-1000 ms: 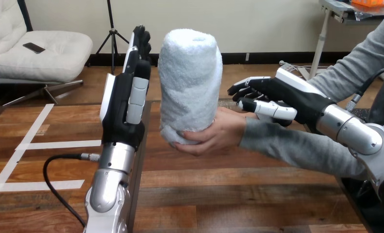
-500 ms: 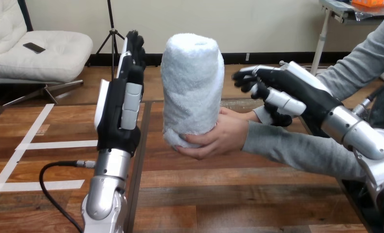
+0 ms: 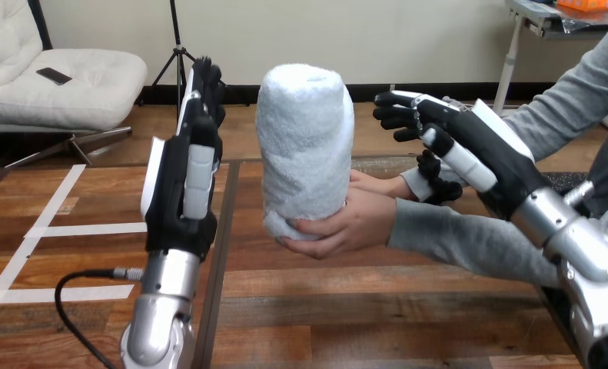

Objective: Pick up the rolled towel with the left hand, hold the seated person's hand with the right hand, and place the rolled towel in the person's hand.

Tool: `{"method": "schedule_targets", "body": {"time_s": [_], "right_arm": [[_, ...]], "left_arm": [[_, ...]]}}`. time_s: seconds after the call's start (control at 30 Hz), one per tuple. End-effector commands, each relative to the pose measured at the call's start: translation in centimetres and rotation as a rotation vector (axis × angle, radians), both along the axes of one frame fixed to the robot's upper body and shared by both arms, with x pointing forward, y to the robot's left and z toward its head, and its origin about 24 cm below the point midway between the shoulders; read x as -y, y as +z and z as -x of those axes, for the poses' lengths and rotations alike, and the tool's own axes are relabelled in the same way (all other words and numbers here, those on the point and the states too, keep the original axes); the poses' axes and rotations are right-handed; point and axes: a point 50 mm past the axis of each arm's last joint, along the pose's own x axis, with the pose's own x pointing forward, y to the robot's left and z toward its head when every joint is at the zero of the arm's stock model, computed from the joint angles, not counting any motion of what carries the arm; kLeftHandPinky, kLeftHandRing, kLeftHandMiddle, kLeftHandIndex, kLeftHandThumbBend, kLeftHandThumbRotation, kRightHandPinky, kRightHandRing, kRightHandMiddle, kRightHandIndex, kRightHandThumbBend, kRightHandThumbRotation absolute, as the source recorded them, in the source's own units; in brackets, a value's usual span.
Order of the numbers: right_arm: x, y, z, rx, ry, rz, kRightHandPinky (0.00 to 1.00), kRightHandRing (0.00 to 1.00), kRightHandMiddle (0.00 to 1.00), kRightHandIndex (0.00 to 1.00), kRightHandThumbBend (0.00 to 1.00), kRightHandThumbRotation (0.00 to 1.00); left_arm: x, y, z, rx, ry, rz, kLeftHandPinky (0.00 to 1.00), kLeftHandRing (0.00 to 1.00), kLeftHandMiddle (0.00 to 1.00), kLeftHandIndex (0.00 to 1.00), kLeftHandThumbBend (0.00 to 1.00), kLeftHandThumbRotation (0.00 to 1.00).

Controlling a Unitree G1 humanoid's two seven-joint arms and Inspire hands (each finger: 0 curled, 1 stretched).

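Above the wooden table's middle, the white rolled terry towel stands upright in the person's hand, so the placing isn't done. Left of it, the left hand is straight-fingered and apart. The right hand hangs loose-fingered over the person's wrist, gripping nothing.

White rolled towel upright, gripped in person's hand.

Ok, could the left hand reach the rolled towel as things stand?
Probably yes: the left hand stands open beside the rolled towel, nothing between; the person's hand grips only its base.
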Motion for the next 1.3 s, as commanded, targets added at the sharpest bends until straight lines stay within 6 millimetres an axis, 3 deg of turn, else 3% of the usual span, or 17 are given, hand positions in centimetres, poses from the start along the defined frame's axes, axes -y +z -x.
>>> {"method": "schedule_targets", "body": {"time_s": [0.0,0.53,1.27], "right_arm": [[-0.5,1.8,0.8,0.099,0.028,-0.099,0.86,0.88,0.88,0.89,1.0,1.0],[-1.2,1.0,4.5,0.128,0.027,-0.318,0.9,0.87,0.87,0.86,1.0,1.0],[-3.0,-0.2,10.0,0.018,0.071,-0.567,0.84,0.87,0.87,0.86,1.0,1.0]], "left_arm": [[0.1,1.7,0.7,0.08,-0.013,0.007,1.0,1.0,0.99,0.99,1.0,1.0],[-0.4,1.2,4.1,0.089,-0.023,-0.022,0.97,0.97,0.97,0.96,1.0,1.0],[-1.4,0.5,8.4,0.077,-0.024,-0.004,0.88,0.93,0.94,0.92,0.96,1.0]]}}
